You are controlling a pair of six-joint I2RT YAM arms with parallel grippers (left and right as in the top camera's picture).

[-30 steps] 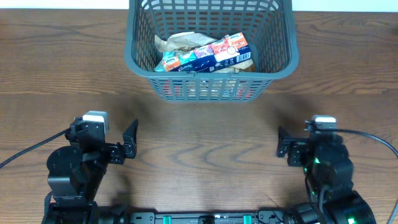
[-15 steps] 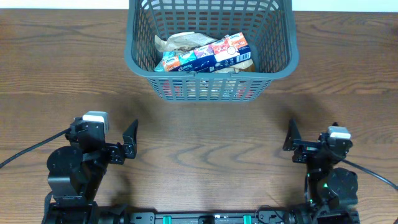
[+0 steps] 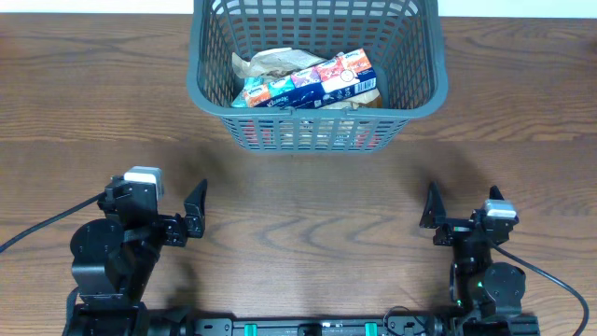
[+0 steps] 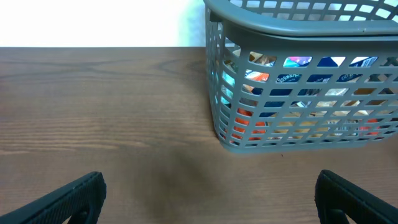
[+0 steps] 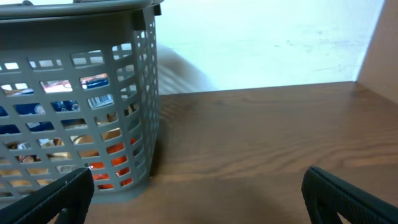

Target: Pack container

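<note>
The dark grey lattice container (image 3: pixel 201 89) stands at the back middle of the table, holding several snack packets (image 3: pixel 312 79). It also shows in the left wrist view (image 4: pixel 217 134) and in the right wrist view (image 5: pixel 143 93), with packets visible through the slots. My left gripper (image 3: pixel 193 213) is open and empty near the front left, with bare wood between its fingers (image 4: pixel 208 196). My right gripper (image 3: pixel 432 213) is open and empty near the front right, with bare wood between its fingers (image 5: pixel 199 193). Both are well short of the container.
The brown wooden table (image 3: pixel 308 205) runs between the two arms and the container. A white wall lies behind the table's far edge (image 4: pixel 93 25). Cables trail from the cameras on both grippers' wrists.
My right arm has turned to face the container. The left arm and the container have not moved.
</note>
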